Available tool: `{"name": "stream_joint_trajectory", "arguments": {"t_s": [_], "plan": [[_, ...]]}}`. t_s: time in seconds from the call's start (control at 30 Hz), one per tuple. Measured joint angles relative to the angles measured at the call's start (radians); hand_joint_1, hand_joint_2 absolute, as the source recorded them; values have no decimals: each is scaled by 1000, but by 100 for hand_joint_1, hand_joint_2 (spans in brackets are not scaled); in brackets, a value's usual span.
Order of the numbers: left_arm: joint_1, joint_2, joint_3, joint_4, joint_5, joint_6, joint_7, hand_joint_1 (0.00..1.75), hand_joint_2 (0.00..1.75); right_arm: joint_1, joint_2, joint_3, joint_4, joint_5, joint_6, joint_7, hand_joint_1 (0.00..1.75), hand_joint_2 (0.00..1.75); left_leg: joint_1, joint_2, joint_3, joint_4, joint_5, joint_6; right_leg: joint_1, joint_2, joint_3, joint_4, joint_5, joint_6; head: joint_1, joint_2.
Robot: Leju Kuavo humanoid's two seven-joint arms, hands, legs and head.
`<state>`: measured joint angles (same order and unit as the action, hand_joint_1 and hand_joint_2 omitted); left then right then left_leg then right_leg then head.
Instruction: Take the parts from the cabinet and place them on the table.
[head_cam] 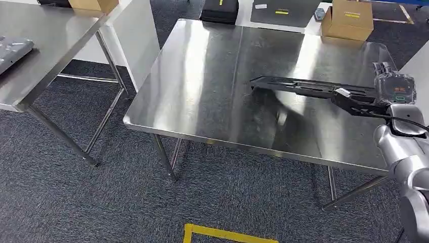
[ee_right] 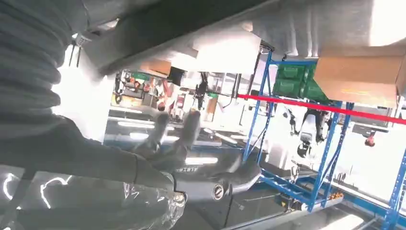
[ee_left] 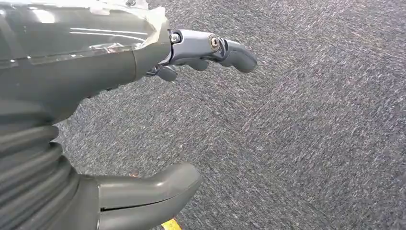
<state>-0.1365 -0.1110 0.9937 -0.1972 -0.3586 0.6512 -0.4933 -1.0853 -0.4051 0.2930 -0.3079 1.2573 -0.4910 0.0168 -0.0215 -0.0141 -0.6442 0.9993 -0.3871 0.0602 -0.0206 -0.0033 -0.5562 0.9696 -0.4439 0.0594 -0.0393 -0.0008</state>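
Note:
A long flat black part (head_cam: 303, 87) stretches over the right half of the steel table (head_cam: 202, 86), just above its surface or touching it; I cannot tell which. My right hand (head_cam: 394, 88) grips the part's right end near the table's right edge. In the right wrist view my right hand (ee_right: 143, 191) has its fingers curled, and the dark part (ee_right: 167, 38) runs across above them. My left hand (ee_left: 95, 62) hangs over the grey carpet with its fingers (ee_left: 230, 50) and thumb (ee_left: 153, 187) apart, holding nothing.
A second steel table (head_cam: 45, 45) stands at the left with a grey object (head_cam: 12, 50) and a cardboard box (head_cam: 93, 4) on it. Another cardboard box (head_cam: 346, 20) and a black case (head_cam: 220, 10) lie beyond the far edge. Yellow floor tape (head_cam: 222, 234) marks the carpet in front.

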Motion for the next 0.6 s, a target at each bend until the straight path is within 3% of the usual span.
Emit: {"name": "stream_joint_trajectory", "arguments": {"t_s": [0.03, 0.53, 0.57, 0.6], "plan": [[1, 0, 1, 0, 0, 0, 0, 0, 0, 0, 0, 0, 0, 0, 0, 0, 0, 175, 0, 0, 0, 0, 0, 0, 0, 0, 0, 0, 0, 0, 0, 0], [1, -60, 5, 0, -5, 28, -29, 0, 0, 16, -6, -12, 5, 15, 1, 25, 0, 175, 0, 0, 0, 0, 0, 0, 0, 0, 0, 0, 0, 0, 0, 0], [2, -61, 5, 0, -6, 27, -29, 0, 0, 17, -6, -14, 5, 16, 1, 25, 0, 0, 0, 0, 0, 0, 0, 0, 0, 0, 0, 0, 0, 0, 0, 0], [2, -64, 5, 0, -6, 27, -29, 0, 0, 17, -6, -16, 6, 17, 2, 25, 0, 0, 0, 0, 0, 0, 0, 0, 0, 0, 0, 0, 0, 0, 0, 0]]}}
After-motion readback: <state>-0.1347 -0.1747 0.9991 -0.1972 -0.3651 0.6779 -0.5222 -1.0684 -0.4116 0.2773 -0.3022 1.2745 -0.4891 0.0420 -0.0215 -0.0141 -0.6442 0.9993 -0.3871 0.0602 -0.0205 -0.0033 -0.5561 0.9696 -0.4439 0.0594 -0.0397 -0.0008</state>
